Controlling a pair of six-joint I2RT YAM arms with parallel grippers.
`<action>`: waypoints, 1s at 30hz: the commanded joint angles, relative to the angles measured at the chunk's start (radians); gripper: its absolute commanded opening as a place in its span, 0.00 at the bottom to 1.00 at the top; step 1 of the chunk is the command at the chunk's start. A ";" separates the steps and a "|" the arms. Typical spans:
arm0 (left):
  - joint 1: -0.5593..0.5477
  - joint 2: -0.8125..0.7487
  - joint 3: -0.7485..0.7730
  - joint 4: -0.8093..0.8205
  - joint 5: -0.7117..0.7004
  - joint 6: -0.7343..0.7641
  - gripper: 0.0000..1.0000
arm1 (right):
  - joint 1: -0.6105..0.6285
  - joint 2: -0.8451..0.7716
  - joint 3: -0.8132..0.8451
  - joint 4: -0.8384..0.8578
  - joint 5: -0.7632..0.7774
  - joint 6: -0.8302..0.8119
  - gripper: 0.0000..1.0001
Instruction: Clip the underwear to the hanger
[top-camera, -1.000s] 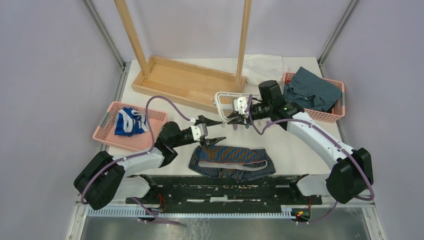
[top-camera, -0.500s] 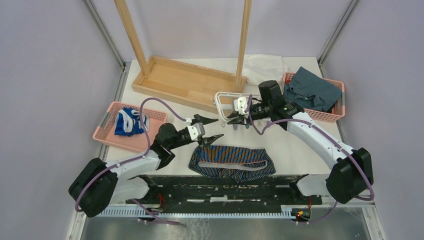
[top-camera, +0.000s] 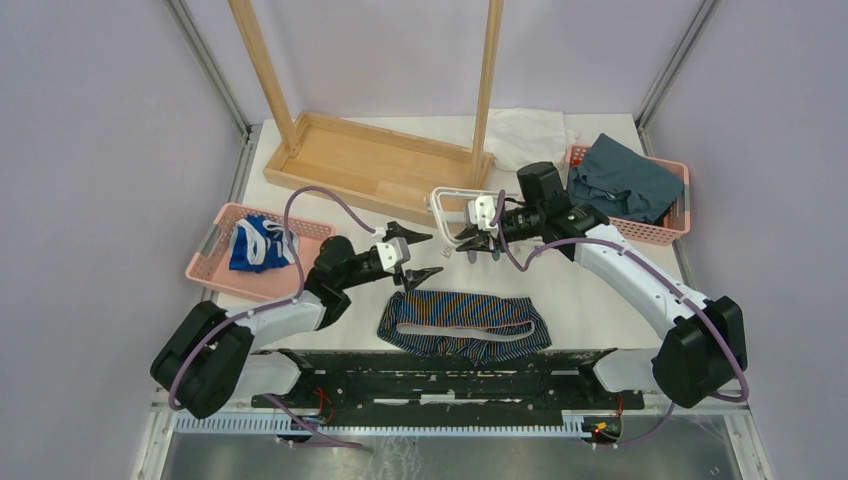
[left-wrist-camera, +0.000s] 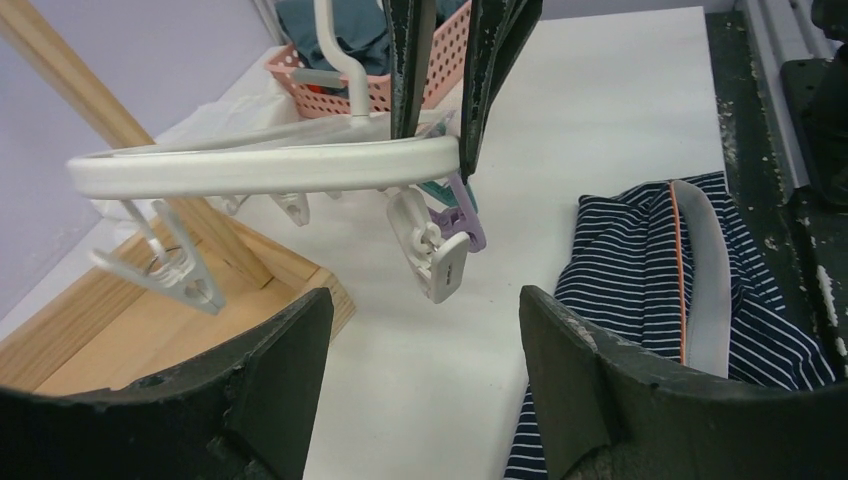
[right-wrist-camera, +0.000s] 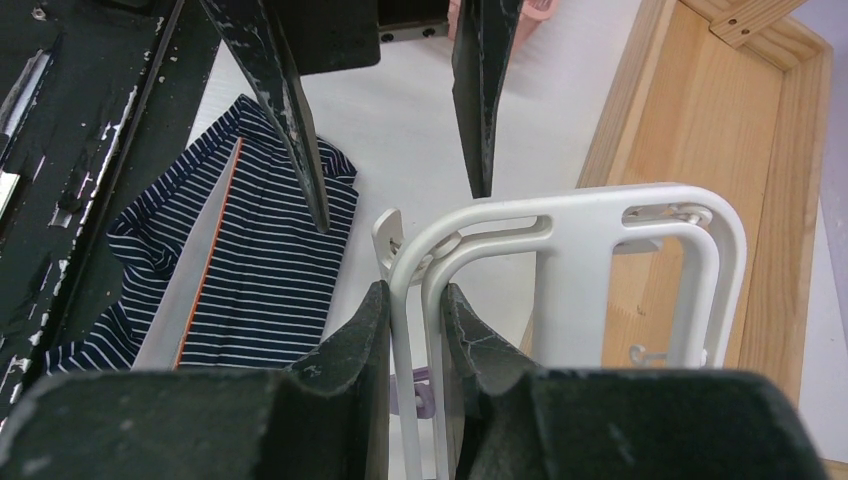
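Underwear (top-camera: 465, 322) lies flat on the bench (top-camera: 560, 285), nearest my bases, nothing touching it; my left fingers (left-wrist-camera: 275, 390) are spread wide and empty, hovering just past its far-left corner; beyond them my right fingers (right-wrist-camera: 350, 380) are pinched tight on the rim of the hanger (top-camera: 450, 200), holding it off the bench with clips (left-wrist-camera: 440, 255) dangling underneath; hanger and underwear are apart; wooden rack (top-camera: 370, 160) stands behind.

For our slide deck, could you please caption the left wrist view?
Open left gripper faces the white hanger, pinched by the right gripper, with striped underwear lying on the table.
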 joint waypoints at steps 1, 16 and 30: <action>0.008 0.073 0.082 0.068 0.115 0.025 0.75 | -0.002 -0.053 0.017 0.029 -0.065 -0.029 0.00; 0.011 0.189 0.143 0.200 0.273 -0.083 0.74 | -0.003 -0.051 0.021 0.021 -0.068 -0.035 0.00; 0.011 0.231 0.181 0.193 0.338 -0.122 0.69 | -0.003 -0.049 0.020 0.024 -0.056 -0.031 0.00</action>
